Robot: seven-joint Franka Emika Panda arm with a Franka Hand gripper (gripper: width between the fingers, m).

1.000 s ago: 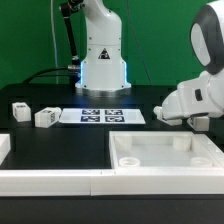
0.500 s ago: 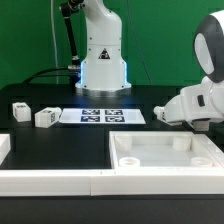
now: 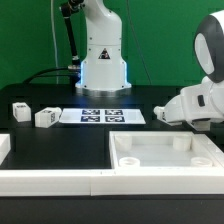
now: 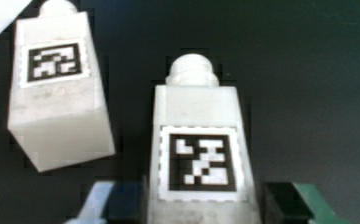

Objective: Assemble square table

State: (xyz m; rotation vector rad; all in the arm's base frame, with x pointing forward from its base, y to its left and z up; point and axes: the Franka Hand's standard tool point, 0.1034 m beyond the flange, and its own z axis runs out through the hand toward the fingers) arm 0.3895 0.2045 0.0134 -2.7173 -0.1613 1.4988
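Exterior view, from its left to its right:
- Long low white border rail [image 3: 50, 181], plastic, lying along the near edge of the black table [image 3: 60, 145].
- Short white blocky outer leg [image 3: 20, 110] with a black-white tag, lying on the table well apart from the top.
- Short white blocky inner leg [image 3: 46, 117], also tagged, near the outer leg and just beside the marker board.
- Thin flat white marker board [image 3: 101, 116], carrying four black tags, flat on the table in front of the robot base.
- White robot base [image 3: 102, 60], upright at the rear centre against a green backdrop.
- Large white square plastic table top [image 3: 165, 158] with a raised rim and round sockets in its corners, lying at the near edge beside the rail's end.
- White rounded arm [image 3: 200, 100], low over the table behind the top. Its body hides the fingers here.

Wrist view:
- Tilted leg [image 4: 61, 90], white and tagged with a peg at its far end, lying beside the next item without touching it.
- Straddled leg [image 4: 202, 135], of the same kind, lying on the table between the fingers.
- Gripper [image 4: 207, 205]: jaws closed on the straddled leg's near end, one each side.
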